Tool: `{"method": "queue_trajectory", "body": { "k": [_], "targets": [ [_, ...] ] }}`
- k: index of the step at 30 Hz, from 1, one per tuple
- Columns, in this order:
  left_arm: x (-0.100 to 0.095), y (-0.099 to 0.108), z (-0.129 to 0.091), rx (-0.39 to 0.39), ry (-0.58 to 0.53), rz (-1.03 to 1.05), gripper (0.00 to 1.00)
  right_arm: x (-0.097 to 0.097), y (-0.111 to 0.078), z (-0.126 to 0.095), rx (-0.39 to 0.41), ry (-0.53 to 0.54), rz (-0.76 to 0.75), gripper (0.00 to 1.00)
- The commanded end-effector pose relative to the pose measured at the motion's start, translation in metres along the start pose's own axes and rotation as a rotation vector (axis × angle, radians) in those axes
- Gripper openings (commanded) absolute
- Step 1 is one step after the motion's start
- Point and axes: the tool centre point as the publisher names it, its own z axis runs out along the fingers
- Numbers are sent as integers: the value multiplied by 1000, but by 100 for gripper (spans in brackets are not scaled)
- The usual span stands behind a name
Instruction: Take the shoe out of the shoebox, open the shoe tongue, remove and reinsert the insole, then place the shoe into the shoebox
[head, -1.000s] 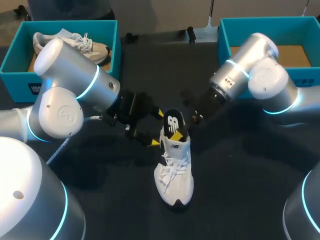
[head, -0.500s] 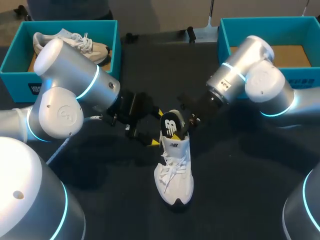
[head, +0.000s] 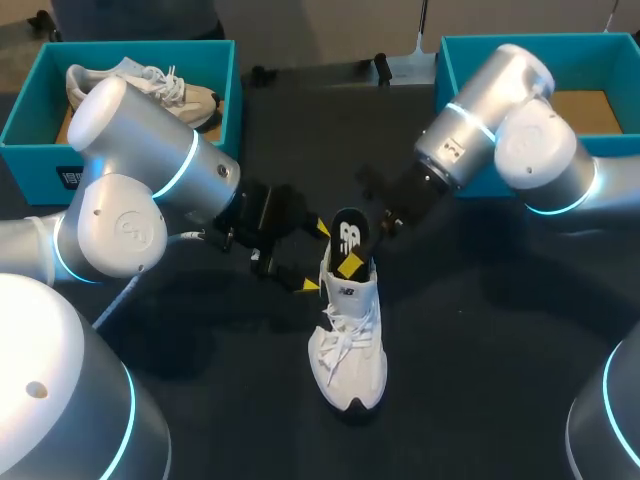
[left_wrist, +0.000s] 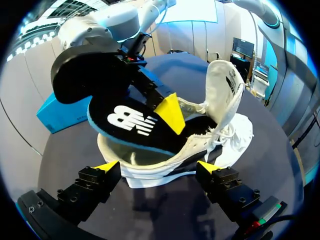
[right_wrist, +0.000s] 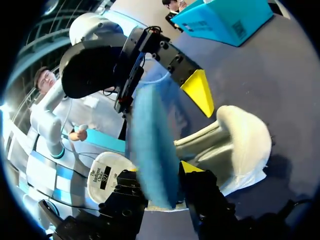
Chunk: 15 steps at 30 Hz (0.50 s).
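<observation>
A white shoe (head: 347, 345) stands on the black table, toe towards me, tongue (left_wrist: 224, 87) pulled up. The black insole (head: 348, 238) with its white logo leans out of the heel opening, front end inside the shoe. My right gripper (head: 362, 250) has the insole (right_wrist: 152, 155) between its fingers, one yellow fingertip (left_wrist: 170, 112) on the logo face; the fingers stand apart, so it is open. My left gripper (left_wrist: 156, 167) is open wide, both fingertips to the left of the shoe's (left_wrist: 220, 130) heel.
A teal shoebox (head: 20, 125) at the back left holds a beige shoe (head: 150, 85). A second teal shoebox (head: 450, 60) at the back right shows a bare cardboard floor, partly behind my right arm.
The right gripper's fingers have parted around the insole, and the arm has shifted slightly towards the back. The insole dipped, then stands a little higher. Left arm and shoe have not moved.
</observation>
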Motion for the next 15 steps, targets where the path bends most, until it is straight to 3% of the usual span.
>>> {"method": "queue_trajectory", "body": {
  "k": [1,15],
  "targets": [
    [1,0,0,-3,-1,0,100,0,0,-6,4,-10,0,31],
    [1,0,0,-3,-1,0,100,-4,-13,11,74,-18,-2,32]
  ]
}}
